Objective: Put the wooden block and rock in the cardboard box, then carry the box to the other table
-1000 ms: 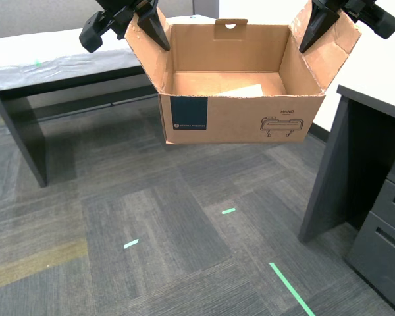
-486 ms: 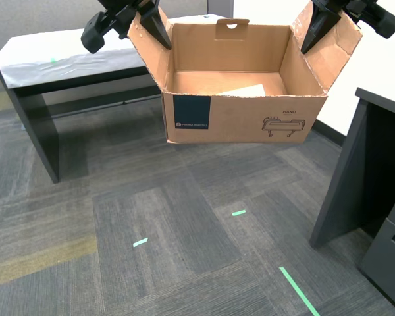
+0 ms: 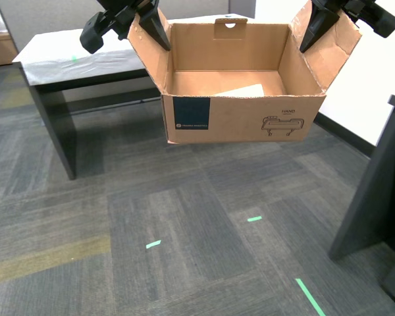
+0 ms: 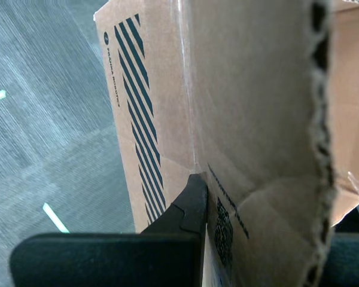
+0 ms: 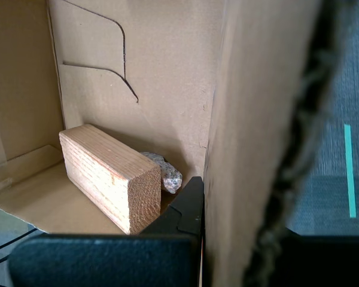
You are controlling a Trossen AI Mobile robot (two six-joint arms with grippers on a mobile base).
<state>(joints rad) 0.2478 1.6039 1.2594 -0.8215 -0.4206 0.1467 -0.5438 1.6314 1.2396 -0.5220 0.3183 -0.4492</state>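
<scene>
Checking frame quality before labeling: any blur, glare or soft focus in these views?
Exterior view: sharp, evenly lit, cardboard box crisp. Second wrist view: carpet streaked with blur, box print readable. First wrist view: wooden block and rock in focus, near flap edge soft.

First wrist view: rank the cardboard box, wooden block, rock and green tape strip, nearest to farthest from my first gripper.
1. cardboard box: its wall is clamped in my first gripper.
2. wooden block and rock: side by side on the box floor, too close to call.
3. green tape strip: on the carpet outside the box.
</scene>
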